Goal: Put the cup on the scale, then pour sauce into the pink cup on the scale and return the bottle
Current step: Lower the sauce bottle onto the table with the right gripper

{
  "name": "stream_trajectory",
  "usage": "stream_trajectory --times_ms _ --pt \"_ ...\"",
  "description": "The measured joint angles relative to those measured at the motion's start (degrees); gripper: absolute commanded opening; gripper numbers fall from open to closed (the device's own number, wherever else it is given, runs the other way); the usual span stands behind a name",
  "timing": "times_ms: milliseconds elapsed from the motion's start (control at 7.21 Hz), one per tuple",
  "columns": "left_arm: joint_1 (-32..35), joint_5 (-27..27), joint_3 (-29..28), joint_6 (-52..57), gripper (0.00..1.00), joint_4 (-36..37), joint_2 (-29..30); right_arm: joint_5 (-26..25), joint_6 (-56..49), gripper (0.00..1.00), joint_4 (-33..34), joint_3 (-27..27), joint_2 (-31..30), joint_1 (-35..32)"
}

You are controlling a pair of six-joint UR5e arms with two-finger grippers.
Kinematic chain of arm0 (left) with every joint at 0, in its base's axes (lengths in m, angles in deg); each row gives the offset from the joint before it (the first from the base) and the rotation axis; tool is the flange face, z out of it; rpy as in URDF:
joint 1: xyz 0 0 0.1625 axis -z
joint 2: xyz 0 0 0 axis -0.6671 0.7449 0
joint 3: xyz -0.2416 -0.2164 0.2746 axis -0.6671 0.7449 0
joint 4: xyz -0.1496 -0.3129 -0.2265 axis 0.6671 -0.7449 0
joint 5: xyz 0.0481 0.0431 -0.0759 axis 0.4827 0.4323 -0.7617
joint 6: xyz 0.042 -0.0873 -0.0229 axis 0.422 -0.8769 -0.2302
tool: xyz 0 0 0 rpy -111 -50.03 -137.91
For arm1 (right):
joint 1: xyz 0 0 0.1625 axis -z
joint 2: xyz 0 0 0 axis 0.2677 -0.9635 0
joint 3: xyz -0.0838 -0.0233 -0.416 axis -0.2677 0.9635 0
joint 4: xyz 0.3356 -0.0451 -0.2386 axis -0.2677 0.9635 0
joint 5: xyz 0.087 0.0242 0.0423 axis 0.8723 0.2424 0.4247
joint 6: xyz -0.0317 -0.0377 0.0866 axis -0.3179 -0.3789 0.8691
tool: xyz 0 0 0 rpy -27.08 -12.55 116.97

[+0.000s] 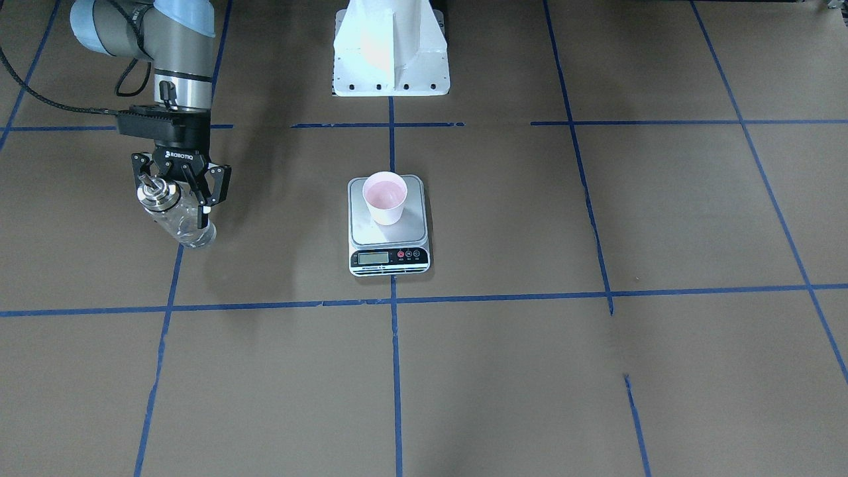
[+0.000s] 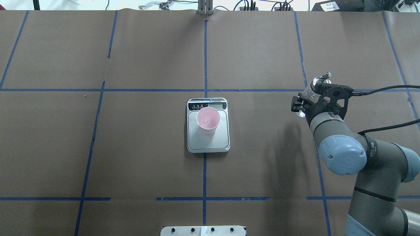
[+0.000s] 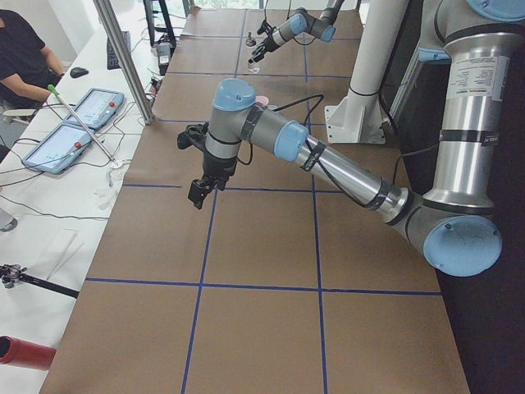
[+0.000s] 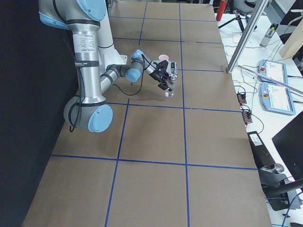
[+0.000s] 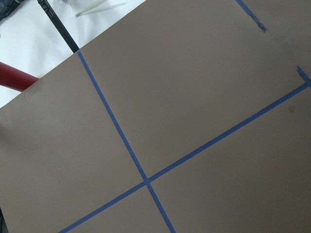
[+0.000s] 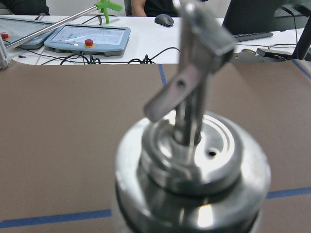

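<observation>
The pale pink cup (image 1: 385, 197) stands upright on the silver scale (image 1: 389, 233) at the table's middle; both also show in the overhead view, cup (image 2: 208, 119) on scale (image 2: 213, 141). My right gripper (image 1: 176, 189) is shut on the clear glass bottle (image 1: 182, 222), which tilts, well off to the scale's side. From overhead the gripper (image 2: 308, 102) and the bottle's spout (image 2: 323, 78) show. The right wrist view is filled by the bottle's metal collar and spout (image 6: 194, 160). My left gripper (image 3: 197, 193) hangs over bare paper; it is open.
Brown paper with blue tape lines covers the table. The white robot base mount (image 1: 391, 53) sits behind the scale. Beyond the table's far edge are control tablets (image 3: 82, 123) on a white desk, a red cylinder (image 3: 25, 351) and a seated person.
</observation>
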Motion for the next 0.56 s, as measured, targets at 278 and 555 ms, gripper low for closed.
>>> stream_trajectory --times_ms 278,555 --pt "0.02 -0.01 -0.05 0.0 1.0 0.0 -0.01 0.29 3.26 0.0 0.0 -0.36 -1.82 0.04" --pt "0.02 0.04 -0.1 0.0 1.0 0.0 -0.02 0.63 6.45 0.0 0.0 -0.47 -3.97 0.09"
